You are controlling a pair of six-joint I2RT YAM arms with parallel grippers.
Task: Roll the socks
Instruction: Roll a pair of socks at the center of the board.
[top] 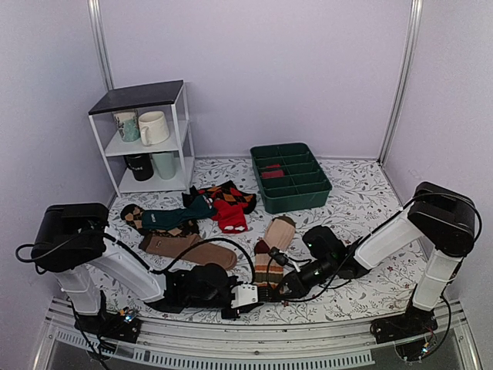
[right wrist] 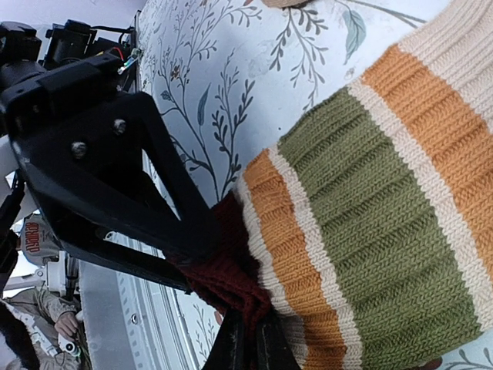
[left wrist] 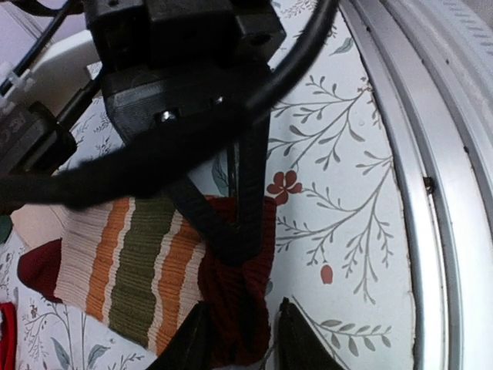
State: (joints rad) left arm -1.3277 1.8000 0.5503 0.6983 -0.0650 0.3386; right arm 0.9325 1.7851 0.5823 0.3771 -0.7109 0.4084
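Note:
The socks (top: 269, 260) lie stacked just ahead of the arm bases, with beige cuffs at the far end and the maroon toe nearest me. The striped foot fills the left wrist view (left wrist: 139, 270) and the right wrist view (right wrist: 370, 208). My left gripper (top: 260, 294) (left wrist: 240, 339) straddles the maroon toe (left wrist: 235, 308) from the near-left, its jaws closing on the cloth. My right gripper (top: 279, 288) (right wrist: 253, 347) is pinched shut on the same toe (right wrist: 231, 281) from the right. The two grippers meet tip to tip at the toe.
A brown sock (top: 189, 248), a teal sock (top: 173, 220) and red-and-black argyle socks (top: 227, 202) lie to the left and behind. A green divided tray (top: 291, 176) stands at the back. A white shelf (top: 146, 139) holds mugs at the back left. The metal front rail (left wrist: 431, 193) runs close by.

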